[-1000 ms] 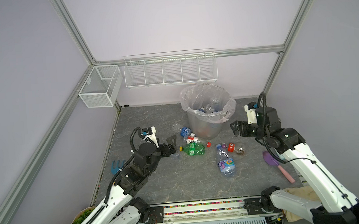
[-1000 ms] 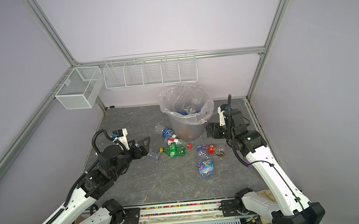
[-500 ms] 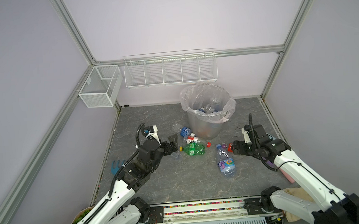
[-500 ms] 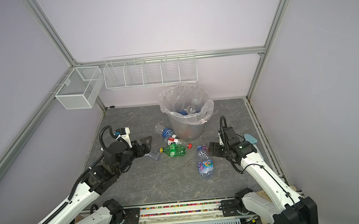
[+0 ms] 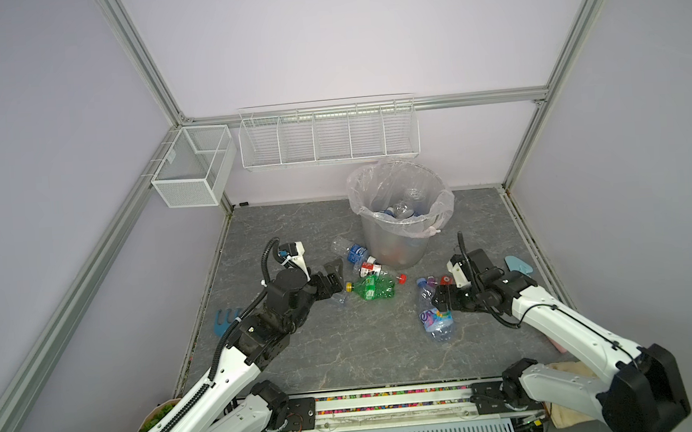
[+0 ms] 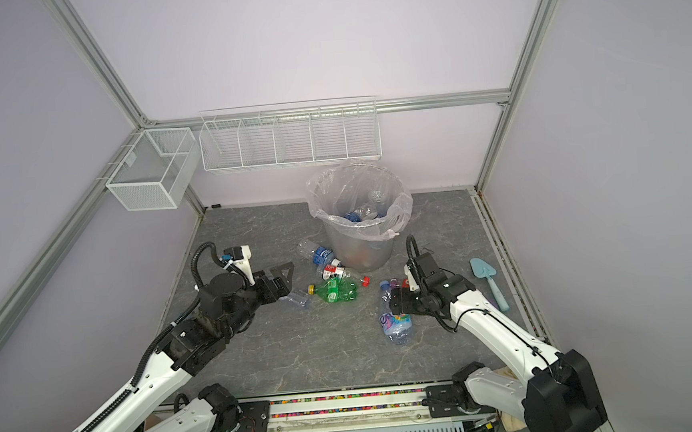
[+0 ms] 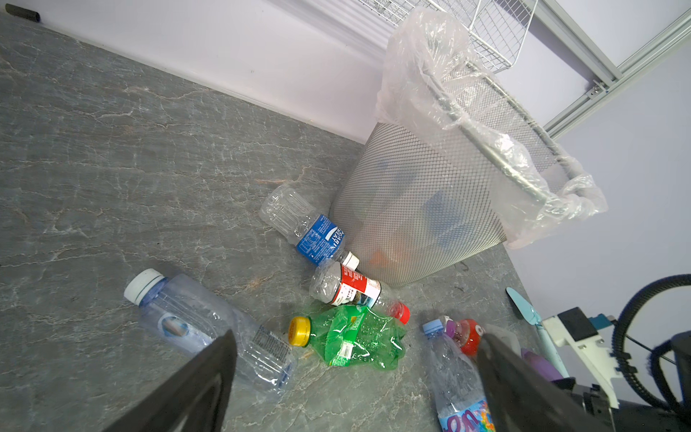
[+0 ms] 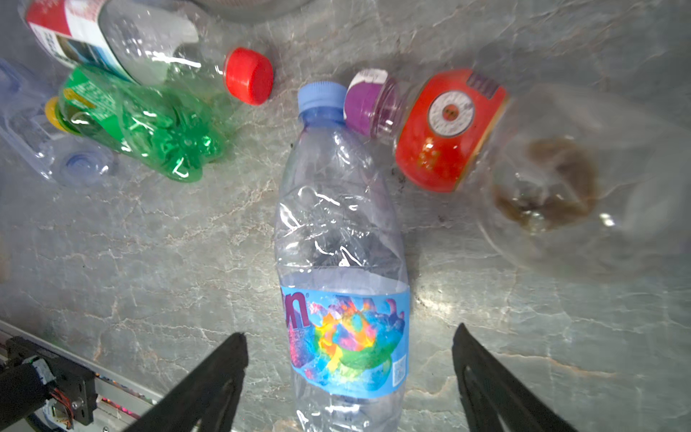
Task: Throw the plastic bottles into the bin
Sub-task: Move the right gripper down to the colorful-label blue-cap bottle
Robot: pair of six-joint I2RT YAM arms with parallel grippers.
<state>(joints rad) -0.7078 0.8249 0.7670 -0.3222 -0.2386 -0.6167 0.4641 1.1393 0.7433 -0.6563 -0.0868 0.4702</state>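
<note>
Bottles lie scattered on the grey counter (image 5: 324, 352) in front of the bin (image 5: 396, 242), which stands near the back wall with a clear bag folded over its rim and several bottles already inside. Beside its base lie a blue-label bottle (image 5: 351, 252) and a red-label bottle (image 5: 371, 269), touching each other. Just in front of them is a crushed green bottle (image 5: 372, 292). The left gripper (image 5: 332, 276) hangs wide open with nothing in it, over a clear bottle with a white cap (image 7: 209, 325). The right gripper (image 8: 349, 377) is also spread wide and holds nothing; it straddles a bottle with a multicoloured label (image 8: 340, 269) without touching it. A small red-label bottle with a purple cap (image 8: 430, 123) rests against that bottle's blue cap.
</note>
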